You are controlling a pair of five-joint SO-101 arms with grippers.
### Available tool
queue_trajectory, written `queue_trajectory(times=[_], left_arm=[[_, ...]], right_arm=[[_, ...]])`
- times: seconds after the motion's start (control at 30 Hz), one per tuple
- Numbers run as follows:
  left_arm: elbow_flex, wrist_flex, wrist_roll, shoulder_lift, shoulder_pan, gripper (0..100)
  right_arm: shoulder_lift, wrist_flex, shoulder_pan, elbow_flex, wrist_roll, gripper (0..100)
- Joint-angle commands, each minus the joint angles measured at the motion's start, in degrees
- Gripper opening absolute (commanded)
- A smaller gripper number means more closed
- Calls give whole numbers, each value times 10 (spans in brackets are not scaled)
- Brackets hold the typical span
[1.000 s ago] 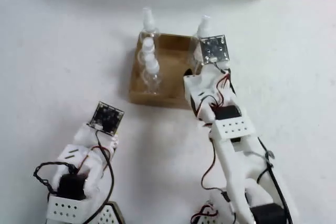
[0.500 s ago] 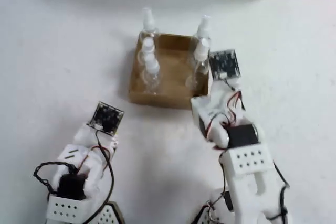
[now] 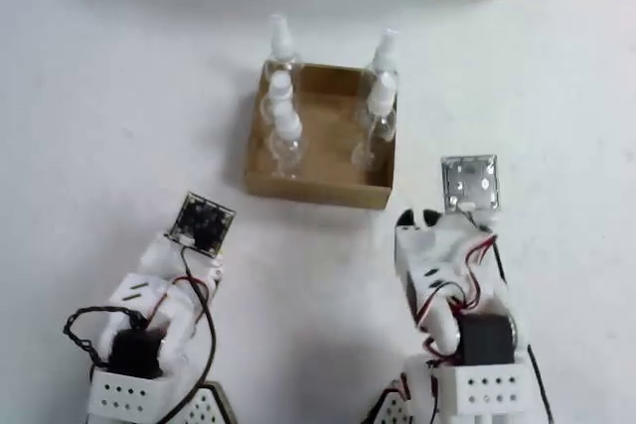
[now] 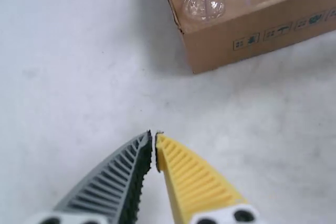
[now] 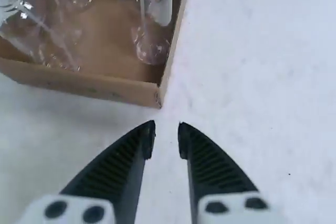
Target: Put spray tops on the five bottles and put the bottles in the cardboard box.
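High view is showing five bottles [image 3: 288,136] standing upright in the cardboard box [image 3: 318,189]: three are lining the left wall and two the right. The two farthest are rising past the back rim, so I am judging rather than seeing that they are sitting inside at the far corners. Each one is wearing a white spray top [image 3: 281,32]. By that reading, both the capping and the boxing are looking finished, with nothing waiting on the bench [image 3: 119,96] around the box.

Left claw [image 4: 154,145] is hanging clenched over bare bench, its grey and yellow halves meeting at the tips, gripping nothing and sitting well apart from the box's near corner. Right claw [image 5: 165,136] is hovering released by a narrow gap, empty, pointing at the box's near right corner and touching neither the box nor any bottle.
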Motion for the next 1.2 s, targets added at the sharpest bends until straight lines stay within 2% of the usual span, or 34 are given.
queue_trajectory(times=[0.0, 0.33, 0.4, 0.6, 1.17], left_arm=[[-2, 4, -4, -3, -5, 24], [-2, 4, -1, -5, -4, 24], [-2, 4, -1, -5, -4, 24], [-2, 4, -1, -5, -4, 24], [-2, 4, -1, -5, -4, 24]], right_arm=[[-55, -16, -3, 42, 29, 20], [-195, 4, -29, 218, 27, 16], [-199, 21, -28, 222, 21, 16], [-193, 46, -29, 222, -84, 16], [-193, 109, -29, 259, -88, 17]])
